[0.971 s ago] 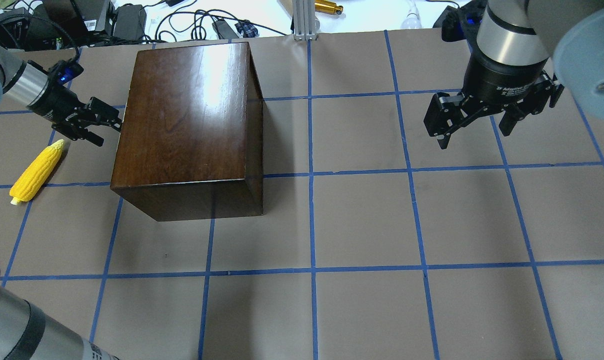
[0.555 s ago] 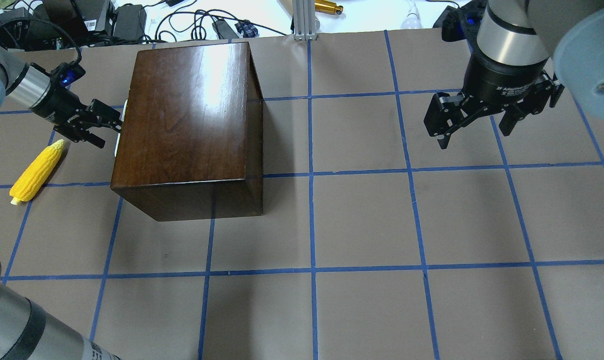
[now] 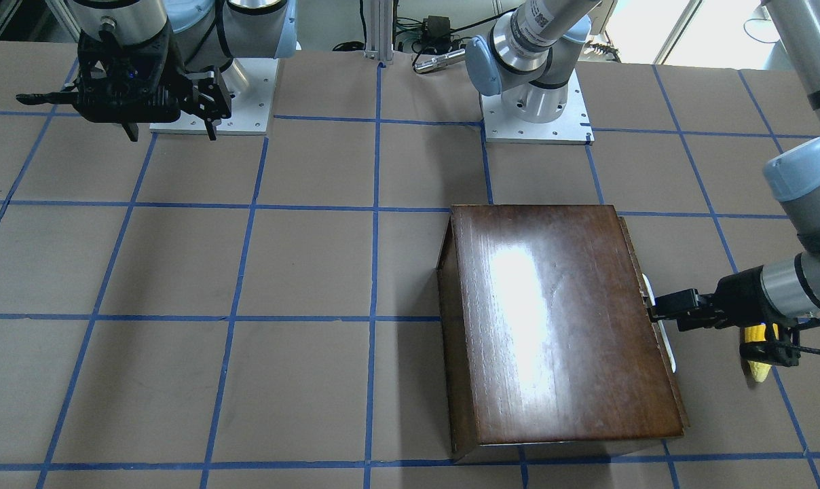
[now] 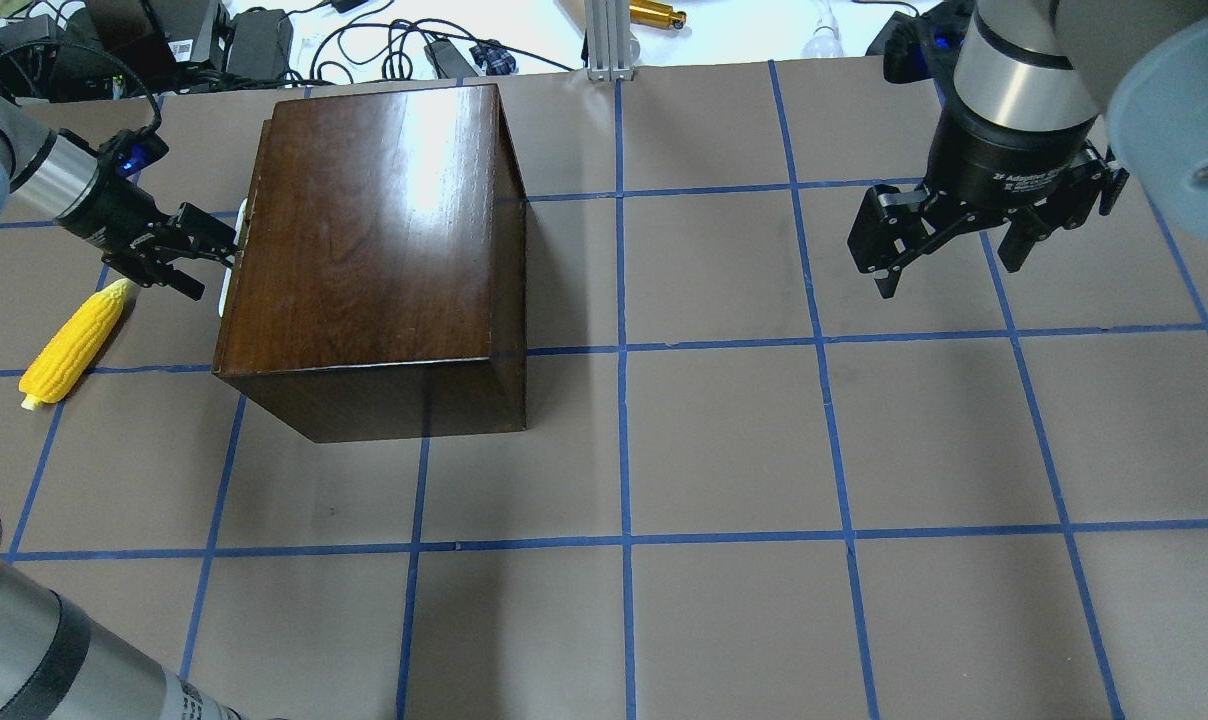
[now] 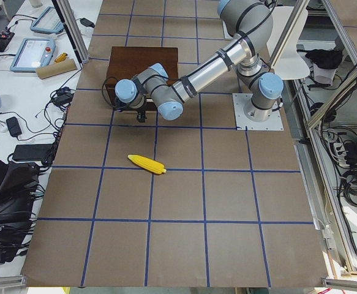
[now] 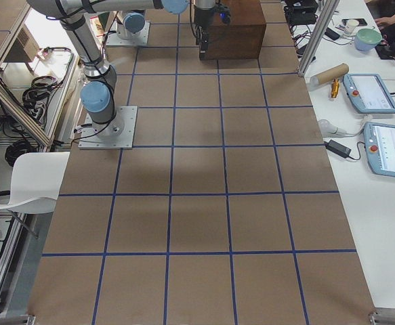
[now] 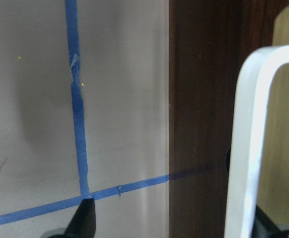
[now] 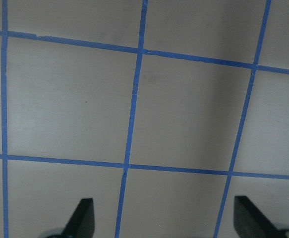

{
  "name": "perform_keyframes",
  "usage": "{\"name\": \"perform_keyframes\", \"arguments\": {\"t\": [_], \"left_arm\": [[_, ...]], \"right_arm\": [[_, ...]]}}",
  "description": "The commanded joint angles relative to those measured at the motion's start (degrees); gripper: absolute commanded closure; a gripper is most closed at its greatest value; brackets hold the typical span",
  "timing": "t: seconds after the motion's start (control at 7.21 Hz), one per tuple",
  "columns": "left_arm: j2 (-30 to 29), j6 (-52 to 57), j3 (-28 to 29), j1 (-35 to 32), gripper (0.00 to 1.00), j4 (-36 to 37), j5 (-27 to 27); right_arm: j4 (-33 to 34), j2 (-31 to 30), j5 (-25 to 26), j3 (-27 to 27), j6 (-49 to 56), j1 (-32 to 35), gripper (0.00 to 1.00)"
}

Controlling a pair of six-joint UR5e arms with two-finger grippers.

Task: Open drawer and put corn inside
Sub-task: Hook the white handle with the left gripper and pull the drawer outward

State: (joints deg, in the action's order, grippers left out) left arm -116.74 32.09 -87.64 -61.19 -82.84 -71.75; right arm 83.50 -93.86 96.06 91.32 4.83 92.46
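Observation:
The dark brown box (image 4: 374,230) stands at the table's far left. Its drawer (image 4: 232,310) is out a small way on the box's left side. The left wrist view shows the dark front panel (image 7: 199,119), pale wood behind it (image 7: 288,89) and a white handle (image 7: 248,139). My left gripper (image 4: 219,270) is open, with one finger hooked behind the handle (image 4: 232,250). The yellow corn (image 4: 72,342) lies on the table left of the gripper, partly hidden in the front view (image 3: 759,367). My right gripper (image 4: 949,275) hangs open and empty at the far right.
Cables and power adapters (image 4: 264,40) and an aluminium post (image 4: 604,40) lie beyond the table's far edge. The arm bases (image 3: 535,115) sit on the robot's side. Blue tape lines grid the brown table (image 4: 724,440).
My left gripper has moved left with the handle and the drawer front has slid a little out of the box. The corn and the right arm have not moved.

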Motion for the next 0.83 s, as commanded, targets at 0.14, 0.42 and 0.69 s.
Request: {"name": "perform_keyframes", "arguments": {"t": [0.14, 0.42, 0.69], "left_arm": [[-0.2, 0.2, 0.4, 1.1, 0.00, 0.1, -1.6], [-0.3, 0.3, 0.4, 2.6, 0.00, 0.5, -1.6], [-0.3, 1.2, 0.5, 4.1, 0.00, 1.2, -3.1]], "right_arm": [[0.0, 0.1, 0.0, 0.0, 0.0, 0.0, 0.00], [0.0, 0.0, 0.0, 0.0, 0.0, 0.0, 0.00], [0.0, 0.0, -0.1, 0.0, 0.0, 0.0, 0.00]]}}
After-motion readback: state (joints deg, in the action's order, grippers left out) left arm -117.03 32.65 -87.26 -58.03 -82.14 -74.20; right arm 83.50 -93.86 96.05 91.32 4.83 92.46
